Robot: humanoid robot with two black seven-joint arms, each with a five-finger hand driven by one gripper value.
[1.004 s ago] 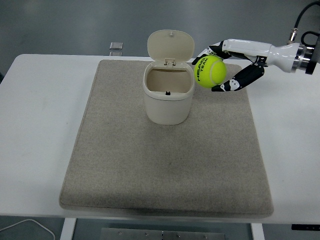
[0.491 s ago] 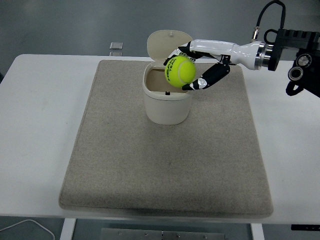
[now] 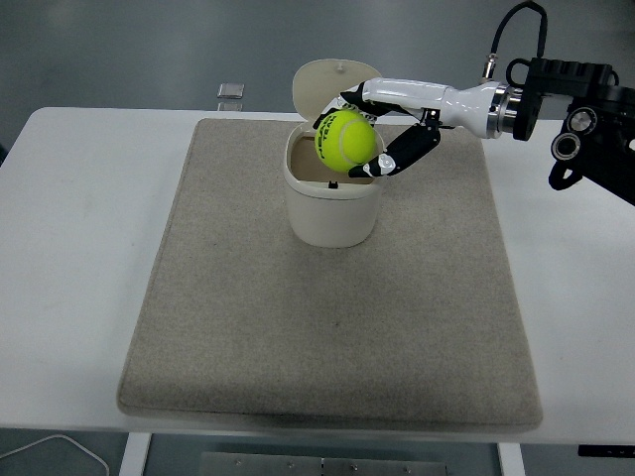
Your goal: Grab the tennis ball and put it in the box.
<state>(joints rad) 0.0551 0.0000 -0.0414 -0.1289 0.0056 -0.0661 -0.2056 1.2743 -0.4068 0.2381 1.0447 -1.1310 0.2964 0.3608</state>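
Right hand (image 3: 382,134) holds tennis ball (image 3: 345,138) over box (image 3: 333,203) rim.

Right hand (image 3: 382,129): reaches in from the right, fingers closed around the tennis ball (image 3: 345,138)
Tennis ball: yellow-green, held over the open mouth of the box (image 3: 332,203), not resting in it
Box: cream, lid (image 3: 328,84) tipped up at the back, standing on the far part of the mat (image 3: 327,327)
Mat: grey-beige, lying flat on the white table (image 3: 79,248)
Small object (image 3: 230,91): just past the back edge of the table, too small to identify
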